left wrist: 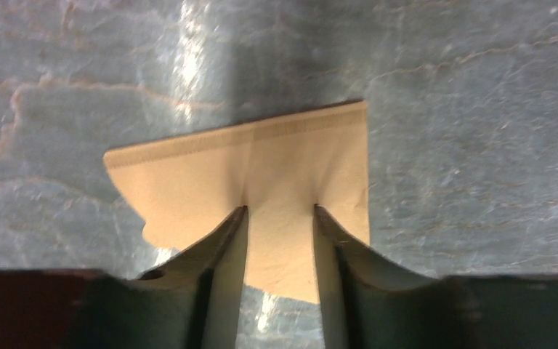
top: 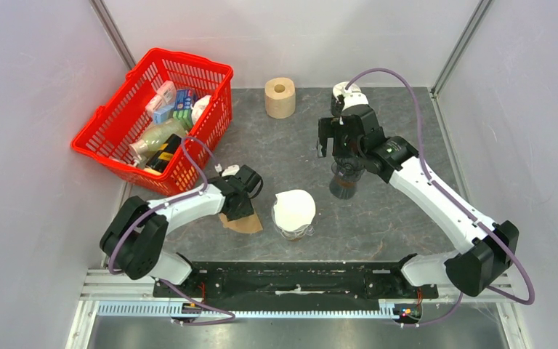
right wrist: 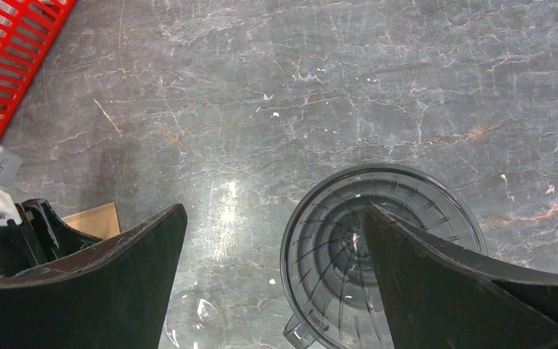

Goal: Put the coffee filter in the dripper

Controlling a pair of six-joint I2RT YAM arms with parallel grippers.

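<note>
The coffee filter (left wrist: 290, 174) was a thin sheet of tan paper, fan-shaped, with a crimped seam along its straight far edge. It lay flat on the table (right wrist: 334, 87), on the near left, well apart from the dripper (right wrist: 334, 247). A faint crease ran up the paper from one fingertip.

The dripper was a cone of dark, see-through plastic with a round rim, ribs running down its inside and a small handle on its near side. It stood upright near the middle of the table, to the right of the filter and farther back.

The table top was grey and looked like veined stone, with a slight shine. Between filter and dripper stood a clear glass jar (top: 294, 209) capped with something white and domed. A red plastic basket (top: 116, 153) of open lattice, holding bottles and packets, sat at the far left, and a pale brown paper roll (top: 280, 98) stood on end at the far edge.

The left gripper (left wrist: 280, 211) pointed down with both fingertips touching the filter and only a narrow gap between them, a strip of paper showing in that gap; whether it had a hold on the paper I could not tell. The left arm was bent low across the near left. The right arm reached far forward, and the right gripper (right wrist: 275, 211) hung spread wide above the dripper, one finger over its bowl.
</note>
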